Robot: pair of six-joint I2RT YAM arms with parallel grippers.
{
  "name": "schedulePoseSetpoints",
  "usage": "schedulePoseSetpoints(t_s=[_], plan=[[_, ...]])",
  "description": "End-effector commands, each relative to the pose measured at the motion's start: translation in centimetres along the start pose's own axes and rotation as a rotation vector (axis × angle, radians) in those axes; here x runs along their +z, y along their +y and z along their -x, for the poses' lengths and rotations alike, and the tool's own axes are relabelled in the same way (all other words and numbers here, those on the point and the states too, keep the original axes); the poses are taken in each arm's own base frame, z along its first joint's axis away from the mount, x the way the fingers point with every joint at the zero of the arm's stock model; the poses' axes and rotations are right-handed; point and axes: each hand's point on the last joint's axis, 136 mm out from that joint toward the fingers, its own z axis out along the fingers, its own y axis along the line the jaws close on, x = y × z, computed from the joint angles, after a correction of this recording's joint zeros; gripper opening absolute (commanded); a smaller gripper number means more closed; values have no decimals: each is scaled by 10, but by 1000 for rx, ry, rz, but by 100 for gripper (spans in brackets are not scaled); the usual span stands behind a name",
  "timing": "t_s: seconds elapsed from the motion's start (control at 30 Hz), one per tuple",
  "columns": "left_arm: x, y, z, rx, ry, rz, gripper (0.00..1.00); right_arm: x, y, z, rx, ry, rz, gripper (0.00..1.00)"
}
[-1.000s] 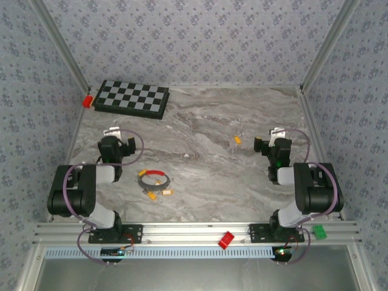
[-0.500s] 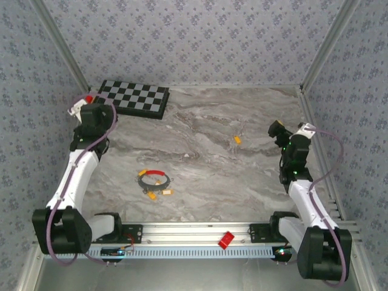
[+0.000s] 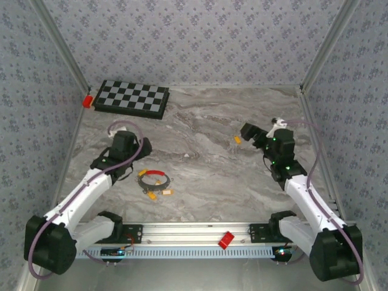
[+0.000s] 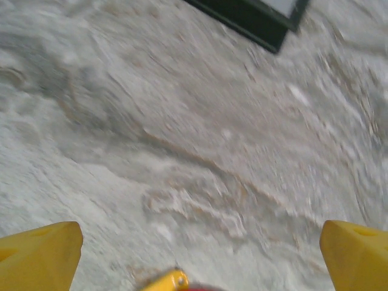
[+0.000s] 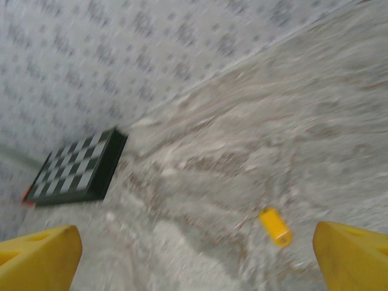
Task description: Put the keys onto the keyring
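Jaws, left and right, gape empty; keys point(image 3: 167, 192) lie by the keyring point(image 3: 153, 179), one perhaps touching it.

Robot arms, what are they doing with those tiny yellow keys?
They are meant to put the keys on the keyring, but nothing is held yet. The left hand is open and hangs near the keyring, which lies on the table with a few keys close by. The right hand is open too, pointing toward one lone key farther off.

Left pincer point(image 4: 200, 257) wide over marble table point(image 4: 212, 151); key point(image 4: 170, 280) bottom edge; checkerboard point(image 4: 254, 18) top.
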Motion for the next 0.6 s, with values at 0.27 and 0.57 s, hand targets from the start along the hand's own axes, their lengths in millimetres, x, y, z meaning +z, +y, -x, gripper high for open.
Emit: schedulePoseSetpoints(t_s=[0.27,0.57], plan=[[-15,-7,-62,158,59,-95,100,11,64,-74,-216,204,179,99],[-13,9,-79,136,88,-55,100,0,128,-185,-434,532,442,70]])
